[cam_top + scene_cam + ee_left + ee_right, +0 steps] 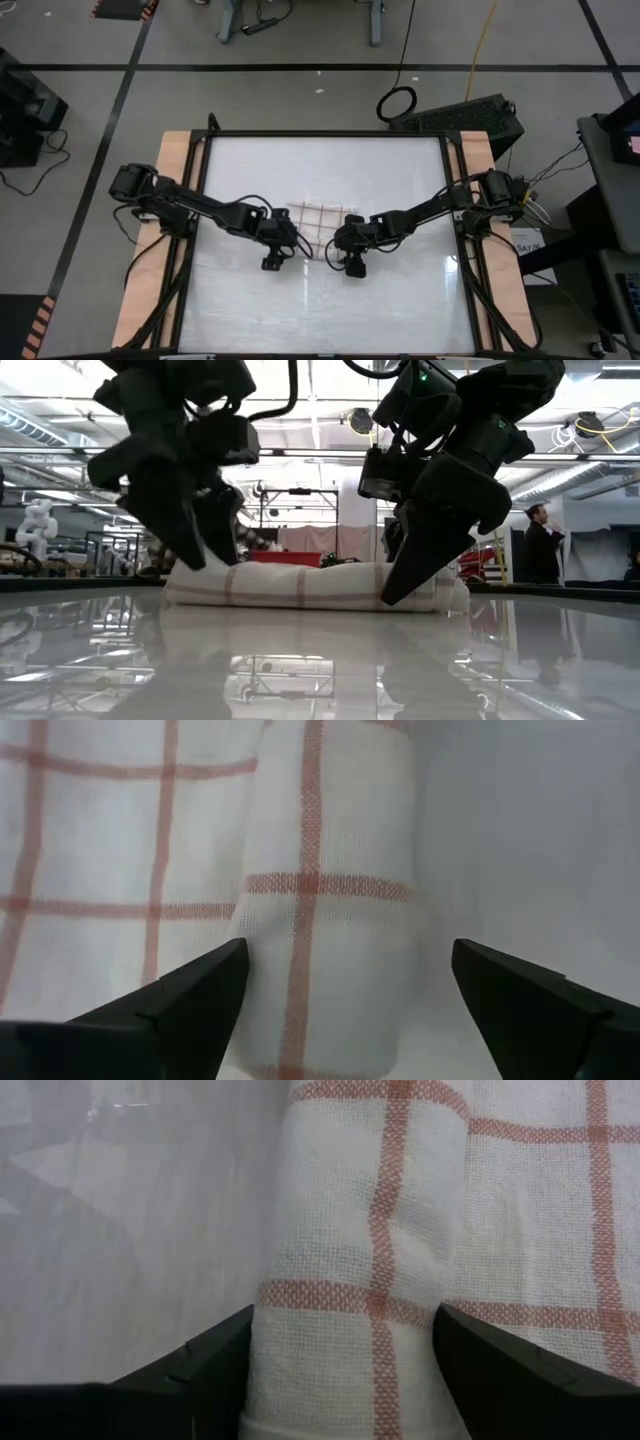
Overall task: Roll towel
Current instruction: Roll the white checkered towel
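The white towel (312, 222) with red-brown grid lines lies at the table's middle. Its near part is rolled into a roll (310, 585) lying left to right, and its far part lies flat on the table. My left gripper (275, 252) is open above the roll's left end. My right gripper (350, 258) is at the roll's right end, closed on the roll (350, 1260). My left gripper is above the roll's left end; its fingertips are about level with the roll's top, and I cannot tell whether they touch. My right gripper pinches the roll's right end (345, 1305) between its two fingers, which slant down from above and lie across the roll. The roll rests on the table.
The glossy white tabletop has a black frame (325, 134) and wooden boards along its left and right sides. Free tabletop lies toward the near edge (320, 320). A person (541, 545) stands in the room beyond the table.
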Motion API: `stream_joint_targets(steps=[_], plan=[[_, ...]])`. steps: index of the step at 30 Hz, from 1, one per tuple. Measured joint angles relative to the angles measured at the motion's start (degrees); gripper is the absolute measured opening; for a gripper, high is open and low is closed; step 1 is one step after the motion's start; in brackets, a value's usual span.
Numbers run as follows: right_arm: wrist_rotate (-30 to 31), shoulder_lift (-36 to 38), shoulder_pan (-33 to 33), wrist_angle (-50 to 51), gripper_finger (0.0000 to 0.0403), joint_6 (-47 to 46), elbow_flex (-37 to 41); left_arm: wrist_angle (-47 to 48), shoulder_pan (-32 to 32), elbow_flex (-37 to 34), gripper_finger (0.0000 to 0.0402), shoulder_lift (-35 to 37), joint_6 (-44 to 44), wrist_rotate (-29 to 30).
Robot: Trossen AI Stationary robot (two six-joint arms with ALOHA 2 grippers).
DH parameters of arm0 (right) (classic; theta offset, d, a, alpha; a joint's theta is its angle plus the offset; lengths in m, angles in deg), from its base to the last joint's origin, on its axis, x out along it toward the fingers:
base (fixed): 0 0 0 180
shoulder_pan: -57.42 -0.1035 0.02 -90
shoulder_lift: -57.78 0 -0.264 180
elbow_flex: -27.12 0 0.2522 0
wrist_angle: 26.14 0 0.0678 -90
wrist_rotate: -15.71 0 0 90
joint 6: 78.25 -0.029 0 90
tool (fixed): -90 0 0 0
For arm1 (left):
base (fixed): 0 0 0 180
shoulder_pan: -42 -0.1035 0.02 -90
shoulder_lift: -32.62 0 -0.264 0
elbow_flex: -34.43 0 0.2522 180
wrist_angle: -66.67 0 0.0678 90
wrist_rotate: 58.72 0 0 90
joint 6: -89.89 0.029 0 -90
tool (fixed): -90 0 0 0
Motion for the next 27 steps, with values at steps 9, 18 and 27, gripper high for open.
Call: stream_joint_targets(steps=[9,18,27], plan=[[0.0,0.0,0.0,0.1,0.0281,0.3,0.0,-0.6,0.0,-0.3,0.0356,-4.3,0.6,2.9],[0.3,0.0,0.0,0.1,0.0265,0.4,0.0,-0.9,-3.6,-0.2,0.0261,-6.5,-4.8,-3.0],[-2.8,0.3,0.2,1.0,0.0198,-0.1,-1.0,-2.3,-8.1,-0.3,0.0109,-6.8,-5.7,-20.4]])
